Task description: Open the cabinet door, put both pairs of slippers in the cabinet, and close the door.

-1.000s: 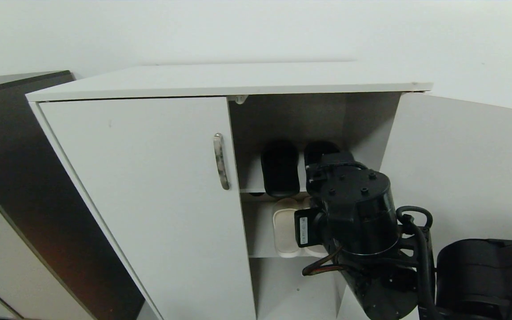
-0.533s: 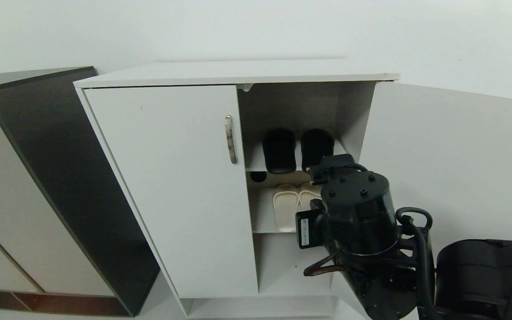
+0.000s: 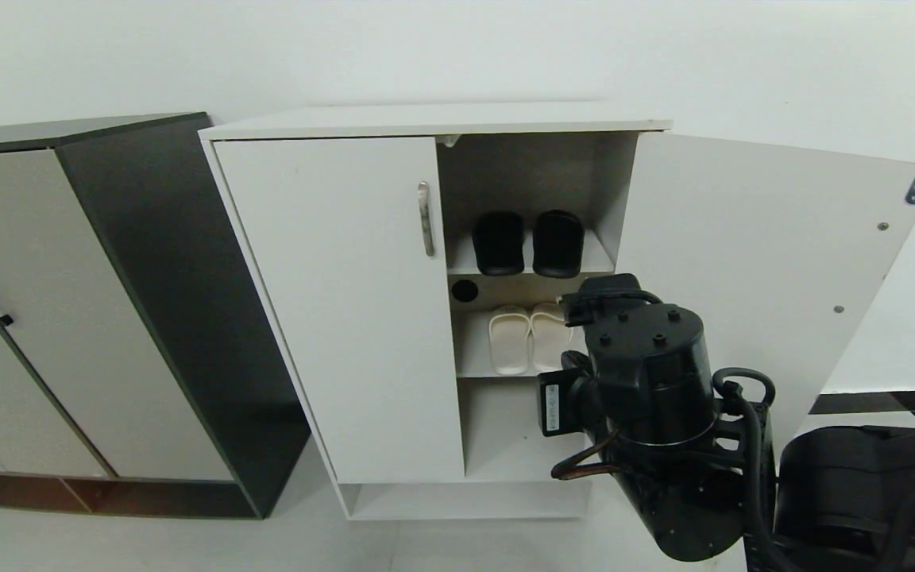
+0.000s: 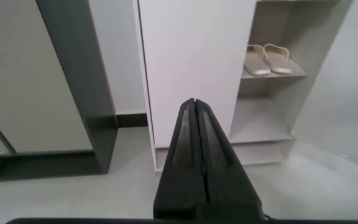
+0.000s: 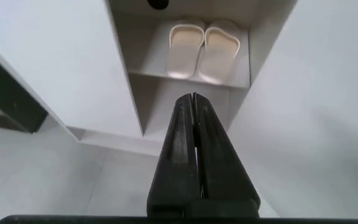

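The right arm (image 3: 652, 381) is seen nearest, at the lower right of the head view, in front of the opening. The right gripper (image 5: 194, 99) has its jaws pressed together with nothing between them, and the left gripper (image 4: 194, 102) is likewise closed on nothing.

Just beyond, at the right of the frame, the open white panel door (image 3: 751, 262) stands swung wide. Further in, at frame centre, the pair of cream slippers (image 3: 509, 340) lies on the middle shelf of the white wooden cabinet (image 3: 434, 119). The pair of black slippers (image 3: 499, 242) lies on the shelf above.

Loading is therefore judged complete, and closing the door is taken as the step in hand. The face shown is judged to be the inner one, so the door should be caught behind its free edge at the far right, well away from the hinge. It should then be swept in an arc towards the closed left door (image 3: 338, 302). The arm should be kept outside the opening so that it is not trapped, and the push eased before the panel meets the frame.
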Tool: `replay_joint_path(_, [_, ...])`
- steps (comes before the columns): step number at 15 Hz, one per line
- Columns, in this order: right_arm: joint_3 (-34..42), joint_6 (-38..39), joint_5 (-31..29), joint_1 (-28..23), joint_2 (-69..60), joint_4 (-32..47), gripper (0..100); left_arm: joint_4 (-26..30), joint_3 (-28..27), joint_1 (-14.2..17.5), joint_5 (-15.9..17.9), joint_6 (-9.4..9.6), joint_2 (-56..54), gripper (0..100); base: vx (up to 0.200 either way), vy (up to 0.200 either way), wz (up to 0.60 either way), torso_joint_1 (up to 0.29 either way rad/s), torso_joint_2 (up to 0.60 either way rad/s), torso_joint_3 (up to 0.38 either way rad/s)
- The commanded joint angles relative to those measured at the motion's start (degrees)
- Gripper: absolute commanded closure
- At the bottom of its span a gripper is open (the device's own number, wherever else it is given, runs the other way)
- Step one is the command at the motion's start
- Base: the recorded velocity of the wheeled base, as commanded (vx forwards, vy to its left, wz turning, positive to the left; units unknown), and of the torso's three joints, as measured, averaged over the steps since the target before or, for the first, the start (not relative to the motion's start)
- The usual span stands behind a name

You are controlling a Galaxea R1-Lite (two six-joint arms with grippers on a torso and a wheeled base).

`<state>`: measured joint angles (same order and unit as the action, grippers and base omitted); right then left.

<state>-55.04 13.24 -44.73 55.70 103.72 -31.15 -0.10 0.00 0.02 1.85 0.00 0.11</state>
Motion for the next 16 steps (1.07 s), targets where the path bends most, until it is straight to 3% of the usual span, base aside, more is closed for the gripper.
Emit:
replay_joint_path(1, [0.55,-0.32,-0.01,-0.33,0.61,-0.14,100,0.01,0.0,-0.02,-0.01,0.0,-0.02,100,0.0,0.0,0.0,0.0,0.0,0.0])
replay_joint_path(16, [1.95,-0.23,0.69,-0.86,0.96,-1.11,100,0.01,0.0,-0.02,-0.1,0.09,-0.02,100,0.0,0.0,0.0,0.0,0.0,0.0])
